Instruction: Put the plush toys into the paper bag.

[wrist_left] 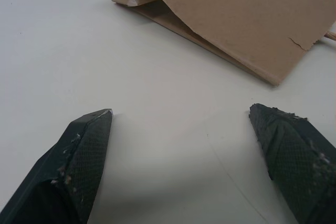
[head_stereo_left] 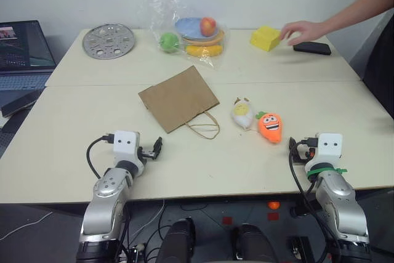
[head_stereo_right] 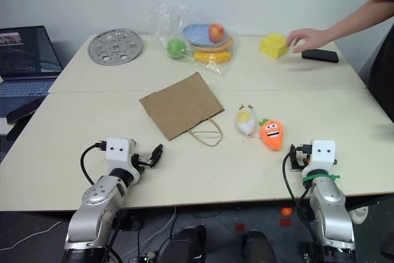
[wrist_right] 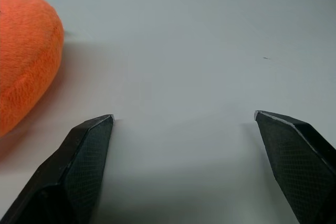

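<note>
Left eye view takes in a broad cream-white counter (head_stereo_left: 74, 133) made of two tops pushed together. Lying flat near its middle is the plain brown kraft paper bag (head_stereo_left: 178, 98), its twisted paper loop handle toward the near edge. At the far side sits a crinkled clear plastic wrap of fruit on a blue plate (head_stereo_left: 191, 32), with a round perforated metal disc (head_stereo_left: 109, 40) to its left and an open laptop (head_stereo_left: 21, 50) off the counter's left end. A person's hand (head_stereo_left: 303, 31) reaches in from the right, touching a yellow sponge-like block (head_stereo_left: 265, 38) beside a black phone (head_stereo_left: 311, 48).

Just right of the bag's handle lie the two plush toys, side by side and about touching: the orange carrot with a cartoon face and green top (head_stereo_left: 269, 126), and the cream-white egg-shaped toy with yellow marks (head_stereo_left: 242, 113) between carrot and bag.

The left hand (wrist_left: 181, 119) hovers low over bare counter just short of the bag, its black fingers spread wide and empty. The right hand (wrist_right: 184, 121) rests likewise spread and empty, with the carrot near its left finger.
</note>
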